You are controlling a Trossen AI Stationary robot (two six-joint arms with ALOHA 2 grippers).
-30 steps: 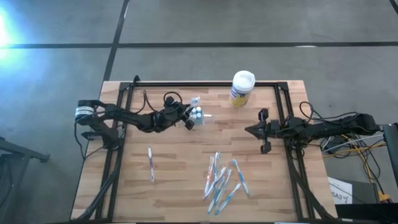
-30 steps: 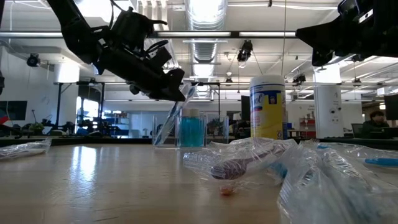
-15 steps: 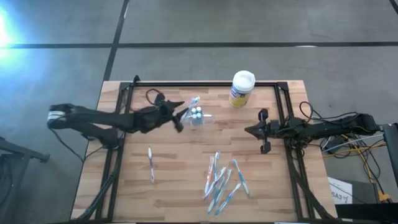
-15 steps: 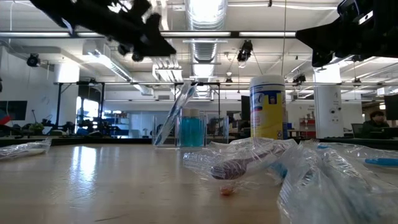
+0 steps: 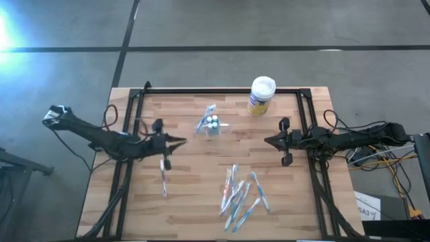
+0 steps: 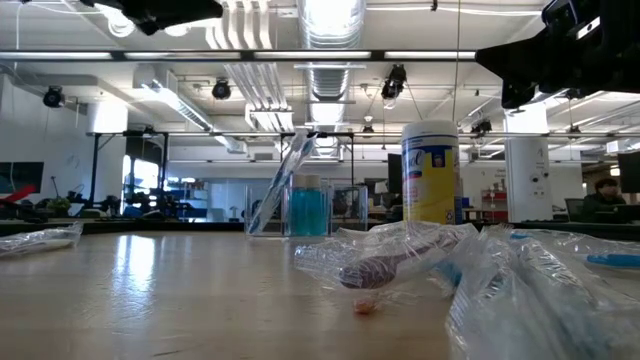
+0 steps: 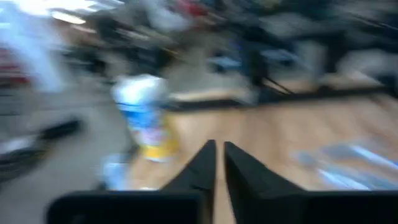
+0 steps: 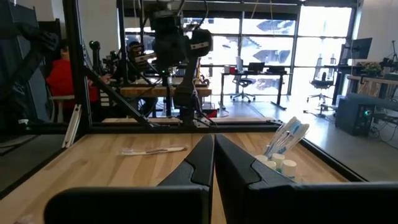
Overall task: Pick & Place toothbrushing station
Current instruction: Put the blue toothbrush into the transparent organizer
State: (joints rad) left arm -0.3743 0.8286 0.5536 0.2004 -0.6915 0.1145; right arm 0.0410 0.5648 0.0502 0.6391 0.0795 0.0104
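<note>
The toothbrushing station [image 5: 213, 125], a small clear holder, stands upright on the wooden table [image 5: 188, 202] left of centre, toward the far side. It also shows in the low view [image 6: 305, 208] and the right wrist view [image 8: 278, 163]. A wrapped toothbrush [image 5: 205, 119] leans in it, top end over the rim [image 6: 282, 180]. My left gripper [image 5: 180, 140] hovers shut to the station's left and nearer side, pointing level, fingers together in its wrist view [image 7: 219, 146]. My right gripper [image 5: 267, 141] waits shut at the right [image 8: 213, 138].
A yellow-and-blue canister [image 5: 261, 95] with a white lid stands at the far edge, right of the station. One wrapped toothbrush [image 5: 163, 176] lies near the left arm. Several more wrapped toothbrushes [image 5: 240, 195] lie in a pile at the near middle. A black frame [image 5: 222, 90] rims the table.
My left gripper has drawn back from the station toward the table's left and near side, and has risen to the top edge of the low view. Its fingers stood slightly apart and are together now. The station and the toothbrush leaning in it have stayed in place.
</note>
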